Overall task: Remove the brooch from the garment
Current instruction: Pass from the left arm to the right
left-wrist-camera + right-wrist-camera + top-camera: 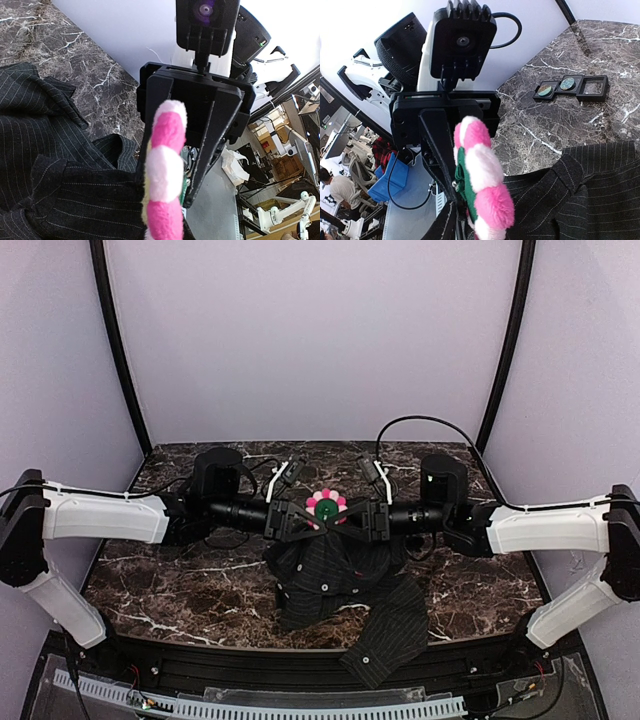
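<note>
The left gripper (306, 520) and right gripper (352, 520) meet at centre, apparently propping the shirt (330, 575) up so the brooch (326, 507), upright between them, can pull free. I cannot tell whether either gripper's jaws are clamped or apart.

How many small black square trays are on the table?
3, in a row on the table, seen only from the right wrist: image-left tray, middle tray, image-right tray. Others may be hidden.

Inventory count, one desk (180, 585).
Brooch (326, 507): 1. Dark pinstriped shirt (330, 575): 1. Small black square trays (593, 88): 3, seen in right wrist view only. Left end effector (308, 519) plus right end effector (350, 519): 2 total.
</note>
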Robot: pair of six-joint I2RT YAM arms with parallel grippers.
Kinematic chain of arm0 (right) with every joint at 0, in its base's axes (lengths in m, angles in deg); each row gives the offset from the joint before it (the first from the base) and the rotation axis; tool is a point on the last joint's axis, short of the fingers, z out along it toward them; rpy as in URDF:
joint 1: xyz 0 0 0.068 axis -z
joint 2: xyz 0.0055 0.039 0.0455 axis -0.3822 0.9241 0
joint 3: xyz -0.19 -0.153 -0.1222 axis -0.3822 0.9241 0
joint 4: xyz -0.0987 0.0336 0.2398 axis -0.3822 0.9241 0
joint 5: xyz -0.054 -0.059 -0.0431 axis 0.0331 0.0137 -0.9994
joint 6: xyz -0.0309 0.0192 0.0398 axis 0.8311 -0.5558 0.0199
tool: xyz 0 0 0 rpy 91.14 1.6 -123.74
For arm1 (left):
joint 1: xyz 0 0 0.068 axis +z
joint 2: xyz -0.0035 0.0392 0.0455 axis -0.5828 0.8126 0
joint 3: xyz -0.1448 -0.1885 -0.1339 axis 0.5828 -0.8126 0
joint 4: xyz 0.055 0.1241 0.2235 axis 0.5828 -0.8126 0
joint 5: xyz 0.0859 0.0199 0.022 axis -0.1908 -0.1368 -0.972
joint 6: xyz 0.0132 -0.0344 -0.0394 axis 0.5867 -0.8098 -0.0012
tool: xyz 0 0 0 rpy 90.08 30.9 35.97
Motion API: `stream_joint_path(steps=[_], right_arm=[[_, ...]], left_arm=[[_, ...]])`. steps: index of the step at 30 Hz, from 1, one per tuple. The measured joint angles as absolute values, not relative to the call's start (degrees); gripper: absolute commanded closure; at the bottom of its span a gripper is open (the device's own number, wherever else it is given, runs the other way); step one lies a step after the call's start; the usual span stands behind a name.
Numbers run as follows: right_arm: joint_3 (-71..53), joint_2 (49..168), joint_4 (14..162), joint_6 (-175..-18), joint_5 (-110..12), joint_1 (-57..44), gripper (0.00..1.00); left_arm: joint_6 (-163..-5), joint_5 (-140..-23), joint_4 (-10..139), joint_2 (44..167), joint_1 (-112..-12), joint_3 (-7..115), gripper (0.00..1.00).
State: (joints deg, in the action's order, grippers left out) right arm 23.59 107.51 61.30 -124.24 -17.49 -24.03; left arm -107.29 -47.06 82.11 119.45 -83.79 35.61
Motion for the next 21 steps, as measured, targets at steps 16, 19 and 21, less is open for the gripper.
stream_joint_path(steps=[16,19,21], right_arm=[[23.59,108.45,56.93,-127.13,-18.34,-24.03,0.86],[23.59,108.71,55.93,-127.93,-18.36,-24.03,0.93],[23.59,108.97,55.23,-128.39,-18.32,-24.01,0.99]], left_arm=[[-107.66,-45.86,83.42,119.52,-83.70,35.61,0.99],[-107.66,-45.66,83.66,119.52,-83.55,35.61,0.99],[-107.66,-45.48,83.69,119.52,-83.41,35.59,0.99]])
